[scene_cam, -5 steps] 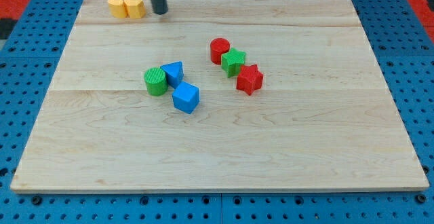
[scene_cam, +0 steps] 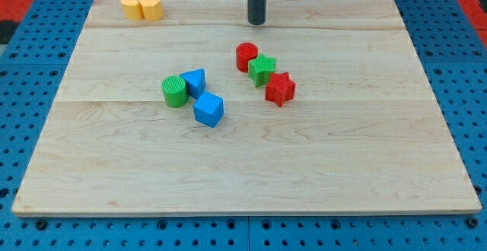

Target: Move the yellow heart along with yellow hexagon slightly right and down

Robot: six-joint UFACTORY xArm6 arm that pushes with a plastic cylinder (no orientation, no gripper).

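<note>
The yellow heart (scene_cam: 131, 6) and the yellow hexagon (scene_cam: 151, 7) sit side by side, touching, at the top left corner of the wooden board (scene_cam: 243, 167). The heart is on the left, the hexagon on the right. My tip (scene_cam: 256, 22) is near the board's top edge, well to the right of the yellow pair and apart from them. It stands behind the red cylinder (scene_cam: 246, 55) with a gap between them.
A green star (scene_cam: 262, 69) and a red star (scene_cam: 279, 89) trail down-right from the red cylinder. A green cylinder (scene_cam: 175, 91), a blue triangle (scene_cam: 195, 81) and a blue cube (scene_cam: 208, 109) cluster left of centre.
My tip has moved right along the board's top, from just beside the yellow hexagon to behind the red cylinder. No block has moved.
</note>
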